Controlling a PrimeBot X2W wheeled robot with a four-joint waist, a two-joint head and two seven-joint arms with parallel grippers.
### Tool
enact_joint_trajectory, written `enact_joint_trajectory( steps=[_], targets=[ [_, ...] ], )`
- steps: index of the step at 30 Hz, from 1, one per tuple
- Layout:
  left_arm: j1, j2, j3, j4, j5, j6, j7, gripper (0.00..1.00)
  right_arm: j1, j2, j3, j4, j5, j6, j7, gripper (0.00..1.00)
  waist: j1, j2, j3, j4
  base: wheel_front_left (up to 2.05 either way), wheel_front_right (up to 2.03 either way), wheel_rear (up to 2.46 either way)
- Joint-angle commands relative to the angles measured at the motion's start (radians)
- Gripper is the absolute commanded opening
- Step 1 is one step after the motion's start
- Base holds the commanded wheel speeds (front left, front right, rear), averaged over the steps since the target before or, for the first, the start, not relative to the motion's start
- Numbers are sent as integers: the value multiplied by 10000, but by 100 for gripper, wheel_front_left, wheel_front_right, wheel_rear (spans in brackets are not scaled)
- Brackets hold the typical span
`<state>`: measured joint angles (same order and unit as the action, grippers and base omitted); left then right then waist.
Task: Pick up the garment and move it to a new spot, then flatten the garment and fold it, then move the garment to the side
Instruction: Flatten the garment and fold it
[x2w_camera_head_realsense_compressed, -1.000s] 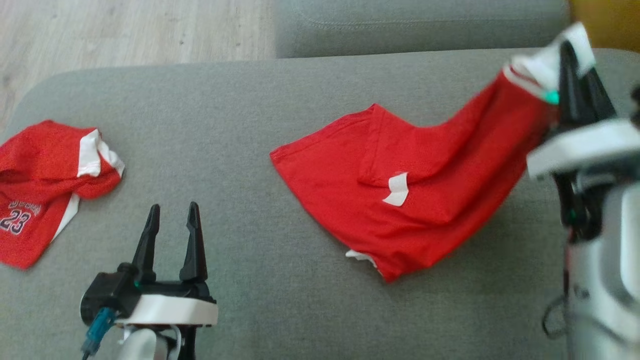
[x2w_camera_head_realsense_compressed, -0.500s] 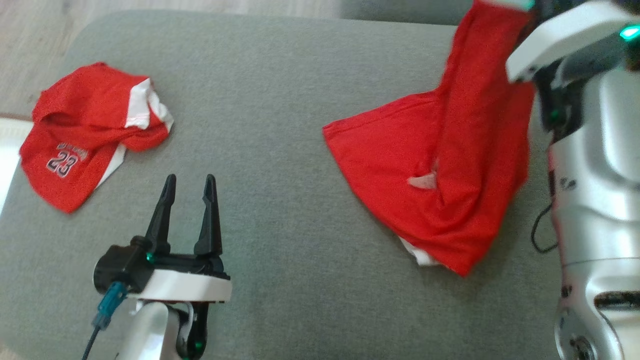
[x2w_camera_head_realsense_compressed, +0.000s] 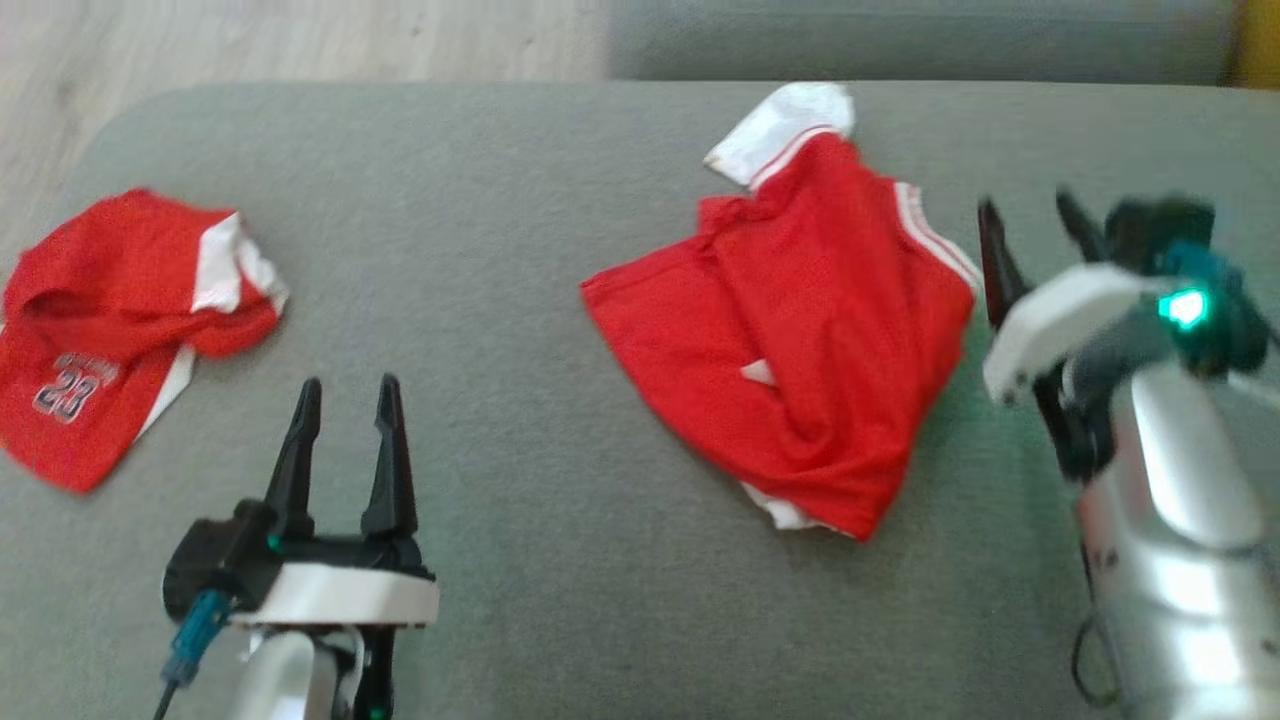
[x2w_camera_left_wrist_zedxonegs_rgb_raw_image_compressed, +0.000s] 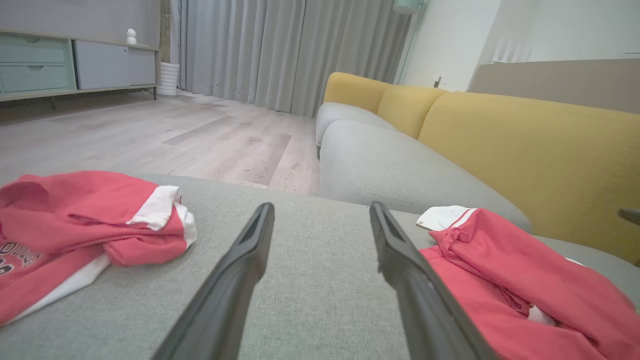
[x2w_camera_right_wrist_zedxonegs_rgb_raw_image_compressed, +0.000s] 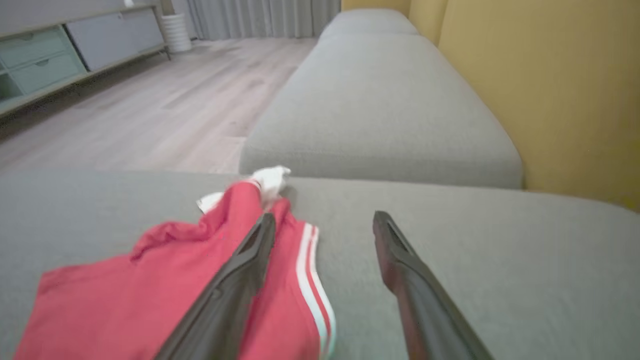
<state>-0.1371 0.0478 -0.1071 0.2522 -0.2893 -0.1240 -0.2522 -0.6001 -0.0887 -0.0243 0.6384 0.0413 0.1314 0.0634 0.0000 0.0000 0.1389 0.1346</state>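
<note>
The red garment (x2w_camera_head_realsense_compressed: 800, 330) lies in a crumpled heap on the grey sofa cushion (x2w_camera_head_realsense_compressed: 520, 250), right of centre. It is free of both my arms. My right jaws stand apart and empty just beside its striped edge (x2w_camera_head_realsense_compressed: 935, 235). My left jaws are also apart and empty, low over the cushion between this garment and the numbered red jersey (x2w_camera_head_realsense_compressed: 110, 320), which sits well off to my left.

I judge the move to a new spot done and flattening the step in hand. The cloth is doubled over itself, with a white hem (x2w_camera_head_realsense_compressed: 790, 125) poking out at the far end and another bit of white at the near corner. To do this well, I should take single layers only. My right jaws should pinch the striped edge close by, and my left should come across to the bare red corner on the opposite side. Then I should draw the two apart, low and slow, so the folds slide out instead of bunching.

The head view is blurred around my right arm, so I should settle before closing. The thin mesh may slip, or I may catch two layers at once.
</note>
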Motion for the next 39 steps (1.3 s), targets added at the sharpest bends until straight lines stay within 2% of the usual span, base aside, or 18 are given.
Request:
enact_joint_trajectory(
  steps=[1, 7, 14, 20, 25, 26, 27, 33, 36, 39],
  targets=[
    [7, 83, 411, -320, 80, -30, -95, 100, 304, 136, 53, -582, 51, -7, 327, 100, 0, 0, -331, -494, 0, 0, 0],
    [39, 88, 389, -461, 109, -42, -95, 100, 1102, 161, 13, -1119, 698, -7, 1839, 100, 0, 0, -144, -640, 0, 0, 0],
    [-283, 74, 139, -519, 106, -53, -95, 100, 563, -121, 153, -1208, 1234, -7, 2466, 100, 0, 0, 407, -215, 0, 0, 0],
    [-696, 58, -144, -460, 88, -60, -95, 100, -166, -564, 253, -217, 1524, -7, 3136, 100, 0, 0, 997, 526, 0, 0, 0],
    [-825, 50, -188, -449, 54, -63, -95, 100, -386, -674, 674, 530, 1673, -7, 3593, 100, 0, 0, 1183, 729, 0, 0, 0],
    [-834, 49, -185, -441, 49, -63, -95, 100, -396, -666, 770, 599, 1771, -7, 3642, 39, 0, 0, 1185, 731, 0, 0, 0],
    [-838, 48, -172, -426, 46, -63, -95, 100, -401, -686, 875, 617, 1827, -7, 3626, 0, 0, 0, 1160, 712, 0, 0, 0],
    [-729, 41, -103, -308, 35, -64, -95, 100, -80, -787, 1218, -190, 2224, -7, 3080, 0, 0, 0, 679, 435, 0, 0, 0],
    [-580, 40, -5, -293, 46, -65, -95, 100, 315, -834, 1308, -1371, 2310, -7, 3023, 0, 0, 0, 342, 212, 0, 0, 0],
    [-393, 52, 125, -296, 63, -65, -95, 100, 889, -836, 1410, -3189, 2374, -7, 3389, 0, 0, 0, 18, -7, 0, 0, 0]
  ],
)
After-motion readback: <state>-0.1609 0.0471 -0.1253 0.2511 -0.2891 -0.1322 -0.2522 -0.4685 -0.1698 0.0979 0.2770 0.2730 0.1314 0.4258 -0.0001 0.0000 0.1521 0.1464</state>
